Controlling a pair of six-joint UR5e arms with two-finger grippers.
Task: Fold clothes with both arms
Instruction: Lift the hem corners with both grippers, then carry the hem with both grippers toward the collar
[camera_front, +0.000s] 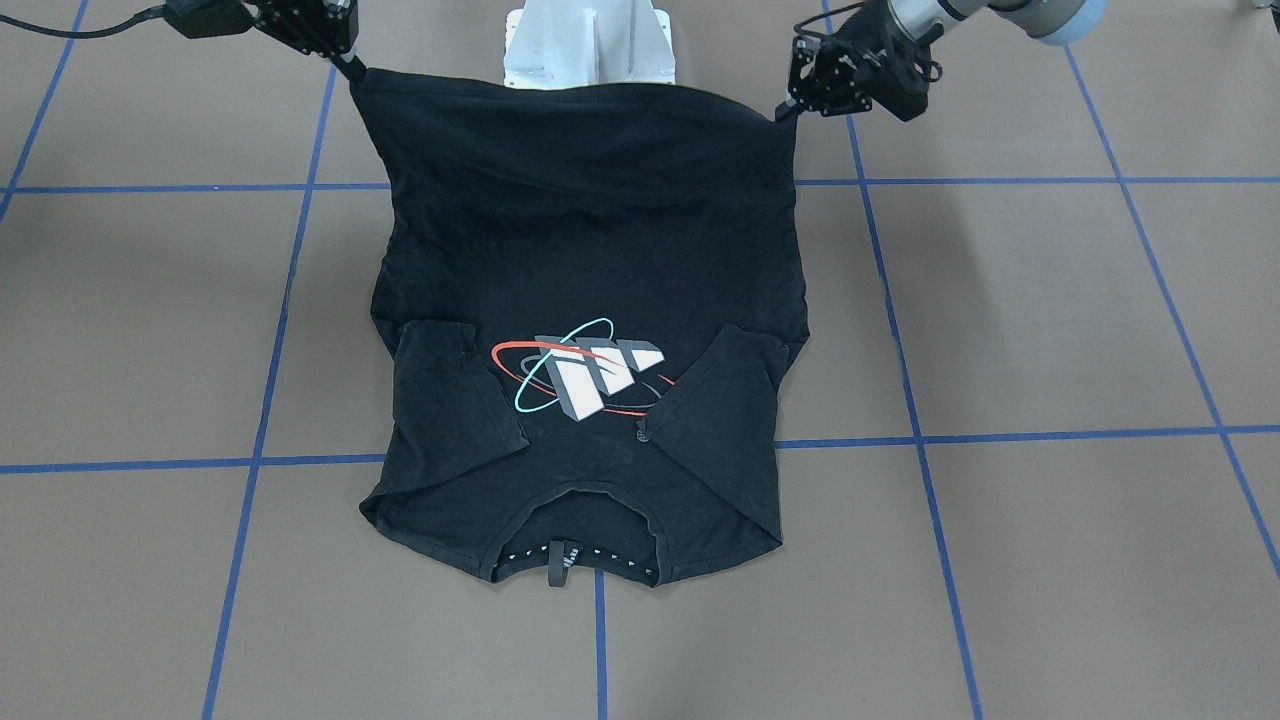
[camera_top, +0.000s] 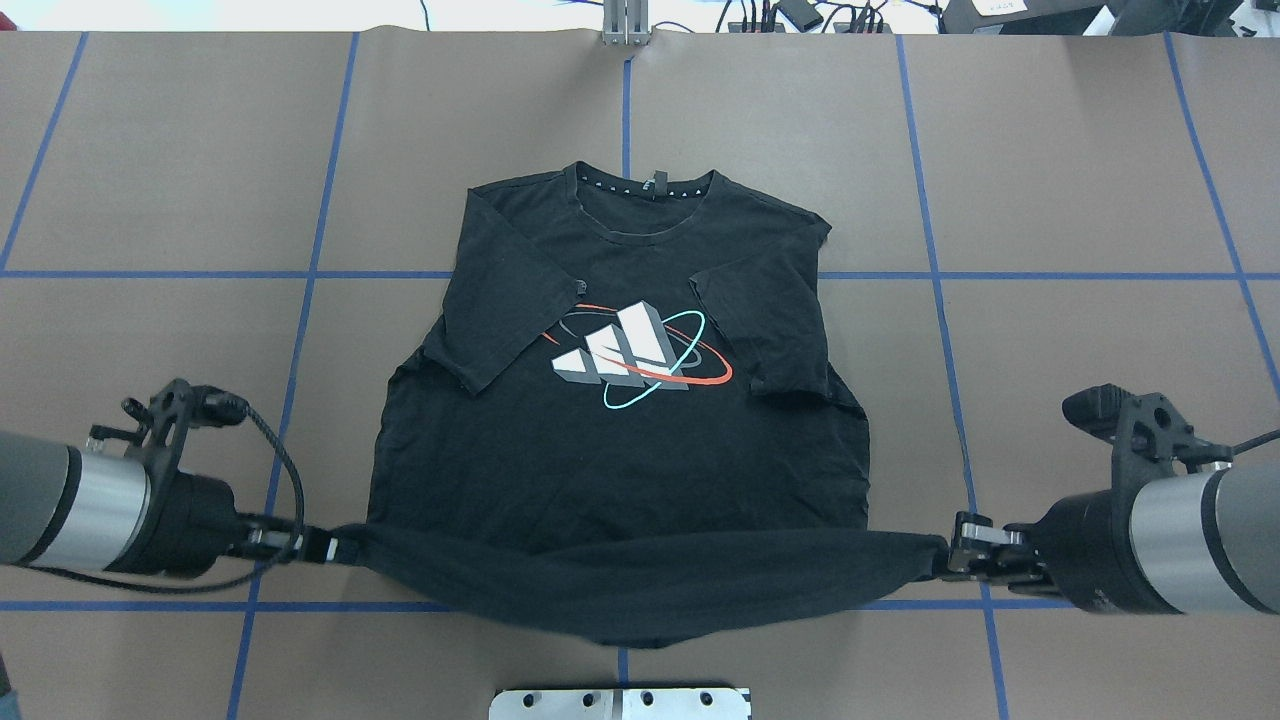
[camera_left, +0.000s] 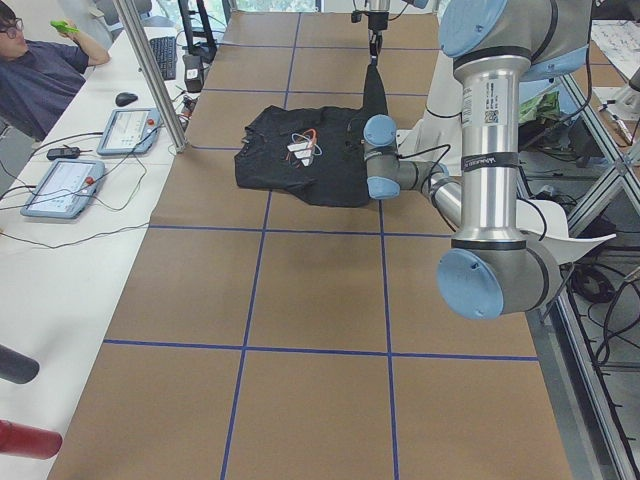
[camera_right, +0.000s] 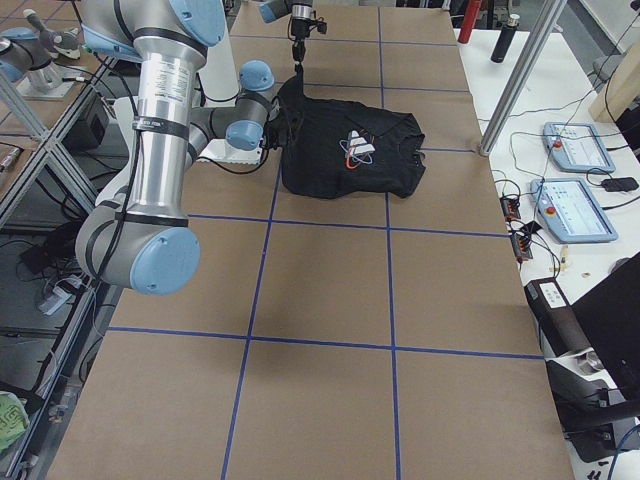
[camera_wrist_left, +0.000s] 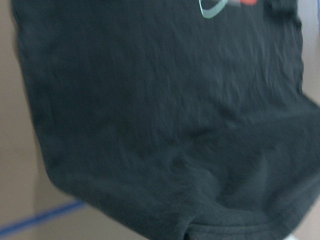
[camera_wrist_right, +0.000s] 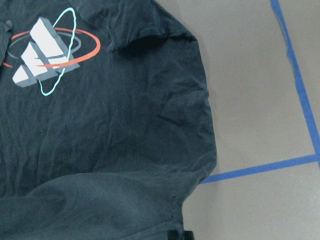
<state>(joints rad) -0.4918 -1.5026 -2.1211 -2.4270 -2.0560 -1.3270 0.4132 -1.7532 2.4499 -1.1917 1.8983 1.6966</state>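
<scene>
Black short-sleeved T-shirt (camera_top: 610, 460) with a grey-white block logo (camera_top: 625, 355) ringed in orange-red and cyan lies logo-up mid-way along the brown paper-covered bench (camera_top: 1050, 200) marked with a blue tape grid. The collar (camera_top: 645, 187) is on the side away from the robot, and the sleeves (camera_top: 500, 310) are folded in over the chest. The hem (camera_top: 640, 590) is off the bench, strung between the two claws. Left claw (camera_top: 335, 547) is pinched tight on one hem corner and right claw (camera_top: 950, 556) on the other.

Handling, judged: the cloth is light and limp with no stiffness, and the hem sags mid-span. The corners are the right hold, with both layers in the pinch. Uneven pull would skew the fold, and a thin bite could slip out.

View notes: the overhead view flattens the lift, so the hem reads as a dark band. The two side views show the cloth rising steeply from the bench to the far claw. The front-facing view shows the hem edge running nearly straight from claw to claw. The right wrist view shows creases along one side seam. The left wrist view is blurred, mostly dark cloth with a sliver of logo. Neither wrist view shows the fingertips clearly.
</scene>
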